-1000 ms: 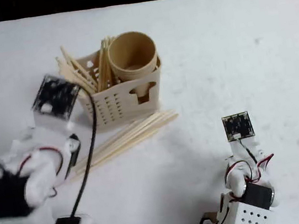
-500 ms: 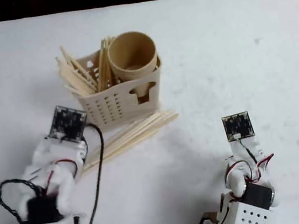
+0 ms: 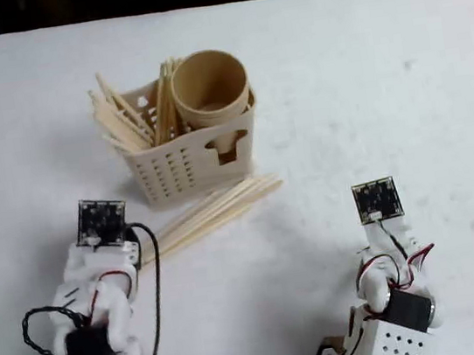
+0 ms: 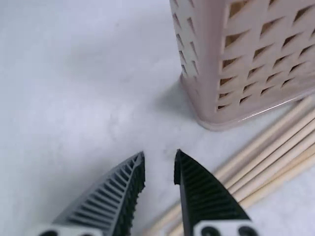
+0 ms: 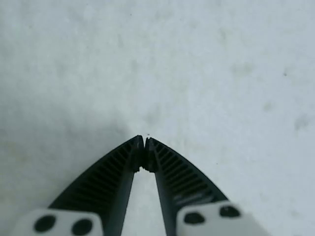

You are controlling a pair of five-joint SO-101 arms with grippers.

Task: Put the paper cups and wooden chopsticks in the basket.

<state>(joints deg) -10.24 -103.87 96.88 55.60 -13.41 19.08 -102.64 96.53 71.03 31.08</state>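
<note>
Chopsticks (image 4: 266, 157) lie loose on the table (image 4: 74, 98) right beside my left gripper (image 4: 158, 160). Its 2 ribbed fingers stand a little apart with nothing between them, and the tips hang near the basket's (image 4: 236, 59) lower corner. One finger overlaps the near ends of that loose bundle, though I cannot tell whether it touches them.

From the high view the bundle lies flat along the foot of the basket's front wall, slanted, with its far end reaching past the basket's corner on the cup side. Inside the basket a paper cup (image 3: 209, 84) stands upright at one end. More chopsticks lean in a fan at the other end, their tips sticking out over the rim.

My right gripper (image 5: 144, 140) is closed, with its 2 fingertips meeting and empty. It hangs over bare table, well apart from the basket and off toward the basket's cup end — on the same side as the loose bundle.
</note>
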